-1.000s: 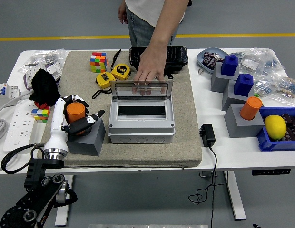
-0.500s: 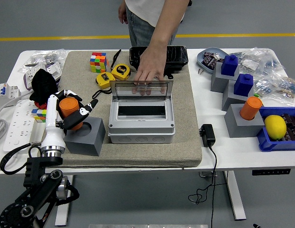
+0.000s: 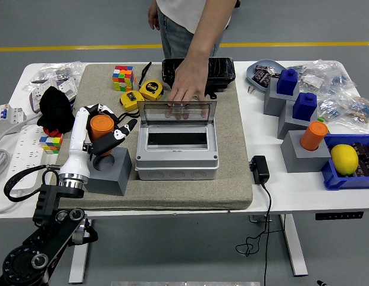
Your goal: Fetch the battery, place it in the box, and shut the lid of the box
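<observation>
Now, left hand [image 3: 101, 134]: clenched around the orange battery [image 3: 101, 126], fingers wrapped on its sides, cylinder upright and clear of the grey holder [image 3: 109, 171].
Battery: in the air just above and behind the holder's empty socket, left of the box [image 3: 177, 155].
Box: grey, on the mat [image 3: 232, 149], lid [image 3: 177, 111] standing open at the back; the opening faces up and looks free.
Person: 1 hand [image 3: 185, 89] at the lid's top edge, apparently keeping it upright.
Right hand: not in view.
Step in hand: carry the battery right, over the box's near-left wall, then lower it into the opening.
Doing it well: I'd keep the grip firm and the battery upright, lift enough to clear the wall, centre it over the dark opening before letting go, and stay low of the lid and the person's hand.
</observation>
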`<state>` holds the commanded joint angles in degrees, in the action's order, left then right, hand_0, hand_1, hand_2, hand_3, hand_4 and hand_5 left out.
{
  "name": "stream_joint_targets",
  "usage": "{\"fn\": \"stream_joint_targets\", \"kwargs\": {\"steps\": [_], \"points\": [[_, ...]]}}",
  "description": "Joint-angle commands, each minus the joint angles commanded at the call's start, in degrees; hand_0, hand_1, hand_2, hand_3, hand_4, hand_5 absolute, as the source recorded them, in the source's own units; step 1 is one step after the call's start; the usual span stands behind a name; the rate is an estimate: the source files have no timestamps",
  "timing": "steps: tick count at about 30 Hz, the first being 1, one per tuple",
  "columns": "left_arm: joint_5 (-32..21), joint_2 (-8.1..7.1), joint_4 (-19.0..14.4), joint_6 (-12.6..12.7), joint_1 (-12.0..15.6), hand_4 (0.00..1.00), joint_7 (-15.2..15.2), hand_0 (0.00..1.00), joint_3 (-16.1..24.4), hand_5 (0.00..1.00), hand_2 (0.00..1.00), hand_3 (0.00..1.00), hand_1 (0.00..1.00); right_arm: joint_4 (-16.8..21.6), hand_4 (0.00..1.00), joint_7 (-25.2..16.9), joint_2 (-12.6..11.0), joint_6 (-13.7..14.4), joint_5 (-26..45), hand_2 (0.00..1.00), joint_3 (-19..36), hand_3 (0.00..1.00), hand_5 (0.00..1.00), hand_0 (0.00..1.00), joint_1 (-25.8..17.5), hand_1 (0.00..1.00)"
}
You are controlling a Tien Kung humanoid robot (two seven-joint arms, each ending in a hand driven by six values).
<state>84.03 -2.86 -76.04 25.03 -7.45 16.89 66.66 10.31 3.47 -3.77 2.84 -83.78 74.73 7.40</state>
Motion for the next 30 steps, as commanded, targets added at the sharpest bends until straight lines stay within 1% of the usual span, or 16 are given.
{"fn": "stream_joint_targets", "kwargs": {"steps": [2, 3, 5, 8, 9, 11, 14, 17, 21, 23, 26, 28, 30], "points": [[2.6, -0.37, -0.1, -0.1, -0.6, 0.846, -1.2, 0.067, -0.4, 0.002, 0.002, 0.002, 0.002, 0.0, 0.940, 0.0, 0.0, 0.0, 0.0, 0.574, 0.0, 0.531, 0.727, 0.608, 0.0, 0.545], [3.2, -0.47, -0.2, -0.1, -0.8, 0.900, -1.4, 0.072, -0.6, 0.002, 0.002, 0.002, 0.002, 0.0, 0.941, 0.0, 0.0, 0.0, 0.0, 0.574, 0.0, 0.532, 0.727, 0.608, 0.0, 0.545], [4.7, -0.90, -0.4, -0.3, -1.7, 0.900, -2.0, 0.072, -1.0, 0.002, 0.002, 0.002, 0.002, 0.0, 0.941, 0.0, -0.1, 0.0, 0.0, 0.574, 0.1, 0.532, 0.727, 0.608, 0.1, 0.545], [10.6, -1.62, -0.9, -0.4, -3.3, 0.900, -3.3, 0.072, -1.8, 0.002, 0.002, 0.002, 0.002, 0.0, 0.941, 0.0, -0.1, -0.1, -0.2, 0.574, 0.1, 0.532, 0.727, 0.608, 0.1, 0.545], [13.2, -2.01, -0.9, -0.4, -4.5, 0.923, -4.2, 0.073, -2.3, 0.002, 0.002, 0.002, 0.002, 0.0, 0.941, 0.0, -0.1, -0.1, -0.3, 0.574, 0.2, 0.533, 0.725, 0.608, 0.1, 0.545], [17.6, -2.40, -0.8, -0.4, -5.6, 0.923, -4.9, 0.073, -2.8, 0.002, 0.002, 0.002, 0.002, 0.0, 0.941, 0.0, -0.1, -0.1, -0.4, 0.574, 0.3, 0.533, 0.725, 0.608, 0.1, 0.545], [24.7, -3.17, -0.3, -0.7, -7.9, 0.923, -6.6, 0.073, -4.8, 0.002, 0.002, 0.002, 0.002, 0.0, 0.941, 0.0, -0.2, -0.1, -0.4, 0.574, 0.3, 0.533, 0.725, 0.608, 0.1, 0.545], [31.9, -3.60, 0.2, -0.8, -9.5, 0.916, -7.8, 0.078, -7.1, 0.002, 0.002, 0.002, 0.002, 0.0, 0.941, 0.0, -0.2, -0.1, -0.3, 0.574, 0.4, 0.533, 0.727, 0.608, 0.2, 0.544], [38.3, -3.70, 1.3, -0.7, -11.1, 0.917, -8.7, 0.079, -10.0, 0.002, 0.002, 0.003, 0.002, 0.0, 0.943, 0.0, -0.2, -0.1, -0.7, 0.574, 0.9, 0.533, 0.731, 0.607, 0.0, 0.544], [40.0, -3.62, 1.9, -0.5, -11.9, 0.917, -8.8, 0.079, -11.7, 0.002, 0.002, 0.003, 0.002, 0.0, 0.943, 0.0, -0.2, -0.1, -0.9, 0.574, 1.2, 0.533, 0.731, 0.607, 0.0, 0.544], [40.7, -3.26, 2.6, -0.4, -12.8, 0.917, -8.9, 0.079, -13.7, 0.002, 0.002, 0.003, 0.002, 0.0, 0.943, 0.0, -0.3, -0.1, -1.0, 0.574, 1.4, 0.533, 0.731, 0.607, 0.1, 0.544], [40.0, -2.80, 3.1, -0.1, -13.2, 0.926, -8.7, 0.079, -14.8, 0.002, 0.002, 0.003, 0.002, 0.0, 0.947, -0.1, -0.3, -0.2, -1.5, 0.574, 2.0, 0.535, 0.734, 0.607, 0.1, 0.545], [38.0, -2.21, 3.7, 0.5, -13.4, 0.926, -8.0, 0.079, -16.0, 0.002, 0.002, 0.003, 0.002, 0.0, 0.947, -0.7, -0.3, -0.6, -2.0, 0.574, 3.0, 0.535, 0.734, 0.607, 0.2, 0.545]]}}
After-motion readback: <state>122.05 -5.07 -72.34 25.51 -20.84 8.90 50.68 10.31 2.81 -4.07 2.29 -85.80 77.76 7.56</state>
